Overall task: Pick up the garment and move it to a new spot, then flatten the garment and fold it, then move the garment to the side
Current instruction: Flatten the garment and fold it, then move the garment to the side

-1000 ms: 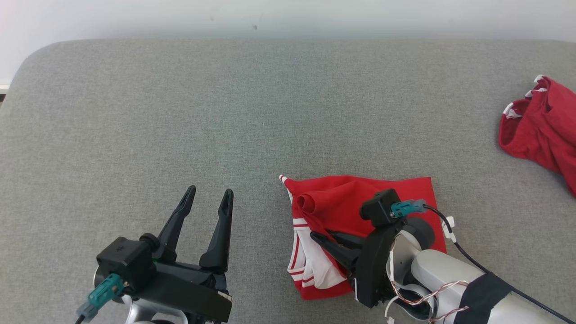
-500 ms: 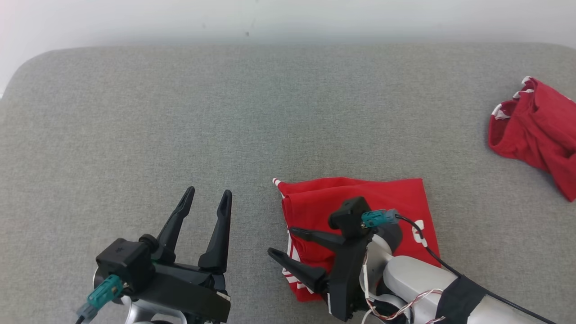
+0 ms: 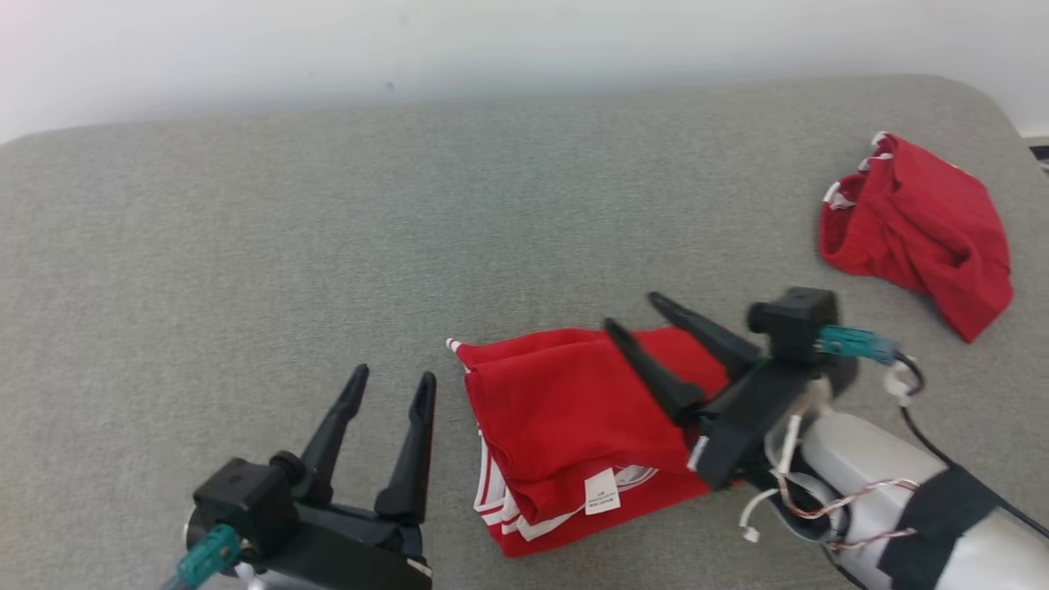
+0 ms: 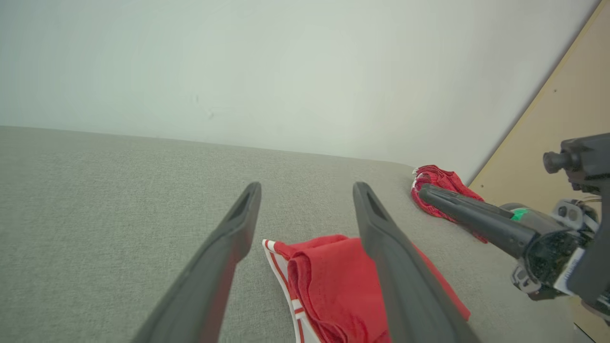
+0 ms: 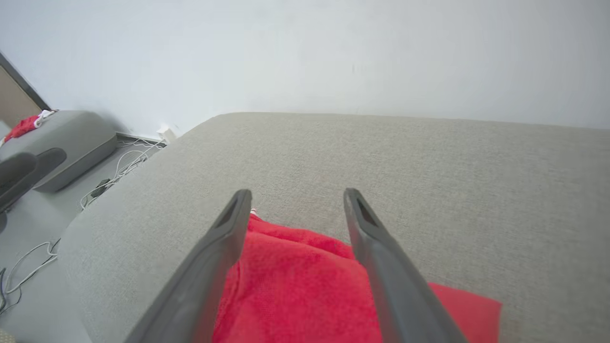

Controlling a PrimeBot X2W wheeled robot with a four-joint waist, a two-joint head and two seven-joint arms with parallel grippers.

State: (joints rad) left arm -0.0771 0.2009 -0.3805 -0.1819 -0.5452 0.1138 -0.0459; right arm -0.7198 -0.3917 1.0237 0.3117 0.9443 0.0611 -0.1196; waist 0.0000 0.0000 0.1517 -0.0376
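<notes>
The garment (image 3: 565, 418) is red with white stripes and lies folded on the grey cushion (image 3: 328, 246), a white label showing near its front edge. My right gripper (image 3: 633, 313) hovers open over its right part, fingers pointing up and left, holding nothing. My left gripper (image 3: 394, 375) stands open just left of the garment, apart from it. In the left wrist view the garment (image 4: 329, 281) lies between and beyond the open left gripper (image 4: 307, 186). The right wrist view has the garment (image 5: 295, 286) under the open right gripper (image 5: 295, 193).
A second red garment (image 3: 910, 229) lies crumpled at the cushion's far right, near its rounded corner; it appears as the second garment (image 4: 441, 183) in the left wrist view. A white wall runs behind the cushion. Cables (image 5: 28, 267) lie on the floor past the left edge.
The camera has turned. My right gripper left the garment's left edge, opened and drew back to the right. A red layer now covers most of the striped part.
</notes>
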